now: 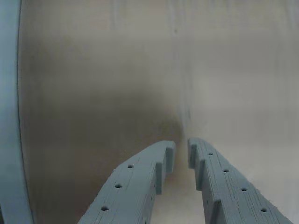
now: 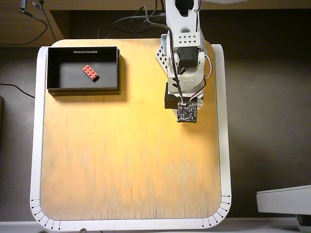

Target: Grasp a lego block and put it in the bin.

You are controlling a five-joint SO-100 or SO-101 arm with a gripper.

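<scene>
Grey-blue printed plastic, layered and drilled with small holes, makes up the two fingers of the gripper [image 1: 181, 147] seen at the bottom of the wrist view; the tips are drawn almost together, a narrow slit is left between them, and nothing is held. Only pale, blurred wood-grain board [image 1: 140, 70] is seen beyond the tips, with a light rim strip down the left edge of that view; neither brick nor box enters it. In the overhead view the lego block [image 2: 90, 72] is found already inside the bin [image 2: 82, 88], lying flat on the dark grey floor a little right of centre, studs up, its long axis running diagonally from upper left to lower right. The bin is noted as a shallow, thin-walled black rectangle set at the upper left corner of the board. The arm [image 2: 183, 58] is folded over the upper right part of the board, its wrist circuit board facing up, so the gripper itself is hidden beneath it here. The brick thus lies well apart from the gripper, to the left and slightly up in this view. The placing step is judged complete; no loose brick is visible on the varnished, rounded-cornered board with its white edge.
</scene>
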